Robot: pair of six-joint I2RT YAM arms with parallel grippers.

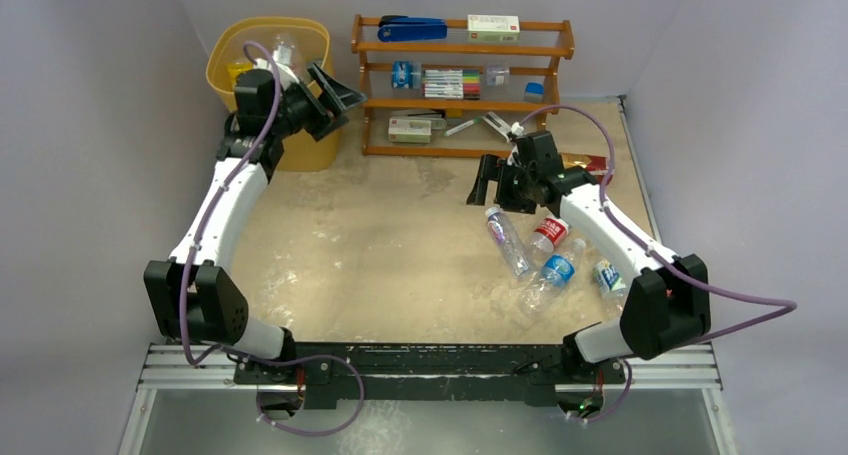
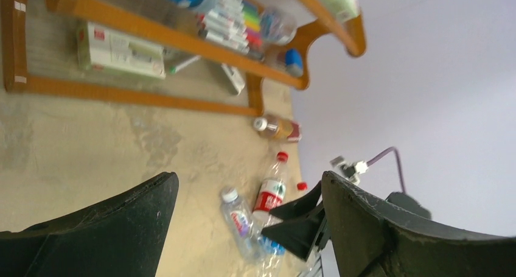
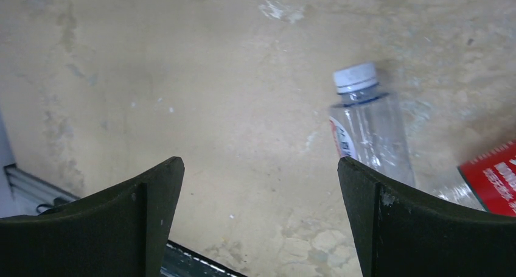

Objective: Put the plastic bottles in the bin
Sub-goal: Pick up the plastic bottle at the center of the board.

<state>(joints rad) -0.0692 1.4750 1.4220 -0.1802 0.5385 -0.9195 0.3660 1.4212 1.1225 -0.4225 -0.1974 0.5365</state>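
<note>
- Right gripper (image 3: pixel 260 189): jaws spread wide, holding nothing; it hangs over bare table (image 1: pixel 400 255), with the clear white-capped bottle (image 3: pixel 368 131) lying beside one finger.
- Left gripper (image 1: pixel 335 105): wide open and empty too; raised next to the bin (image 1: pixel 225 50).
- Progress, as I judge it: partly done; a clear bottle (image 1: pixel 285 50) shows inside the bin; four lie clustered by the right arm, including the red-labelled bottle (image 1: pixel 548 233); an amber bottle (image 2: pixel 277 126) lies apart.
- Around: the shelf rack (image 1: pixel 460 50) stands behind; the amber bottle sits near its foot; the clustered bottles touch, so a grasp may nudge neighbours.
</note>
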